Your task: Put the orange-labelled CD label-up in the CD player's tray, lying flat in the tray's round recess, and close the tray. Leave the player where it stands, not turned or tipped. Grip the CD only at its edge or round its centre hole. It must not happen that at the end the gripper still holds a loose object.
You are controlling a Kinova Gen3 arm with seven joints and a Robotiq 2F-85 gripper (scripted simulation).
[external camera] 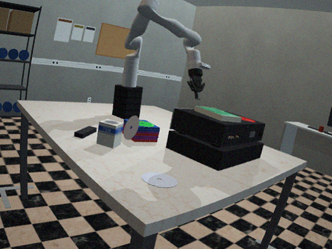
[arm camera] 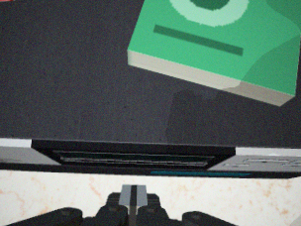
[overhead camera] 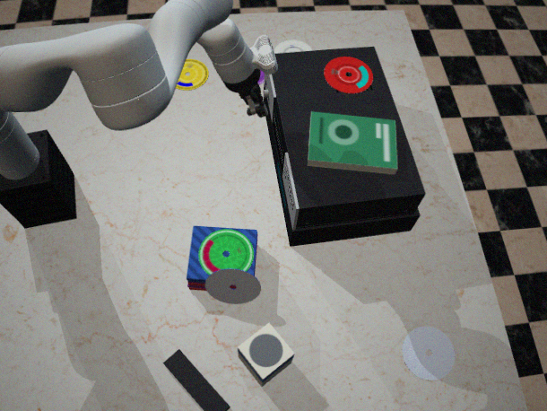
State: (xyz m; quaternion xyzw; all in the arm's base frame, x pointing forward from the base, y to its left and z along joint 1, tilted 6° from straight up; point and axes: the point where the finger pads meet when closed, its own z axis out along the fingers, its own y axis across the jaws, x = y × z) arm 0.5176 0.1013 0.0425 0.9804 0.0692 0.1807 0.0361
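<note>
The black CD player (overhead camera: 314,193) (external camera: 215,130) (arm camera: 74,74) stands on a second black box at the table's right. Its tray slot (arm camera: 134,158) shows closed in the front face in the wrist view. A red-orange disc with a teal arc (overhead camera: 348,74) (external camera: 247,119) lies label-up on the player's top at the back. My gripper (overhead camera: 259,109) (external camera: 197,96) (arm camera: 134,200) is shut and empty. It hangs just in front of the player's front face, a little above the tray slot and pointing at it.
A green case (overhead camera: 352,141) (external camera: 219,114) (arm camera: 218,45) lies on the player. On the table are a yellow disc (overhead camera: 192,74), a white disc (overhead camera: 293,46), a case stack with a green disc (overhead camera: 225,253), a grey disc (overhead camera: 233,287) leaning on the stack, a white box (overhead camera: 265,352), a black bar (overhead camera: 195,380) and a pale disc (overhead camera: 424,354).
</note>
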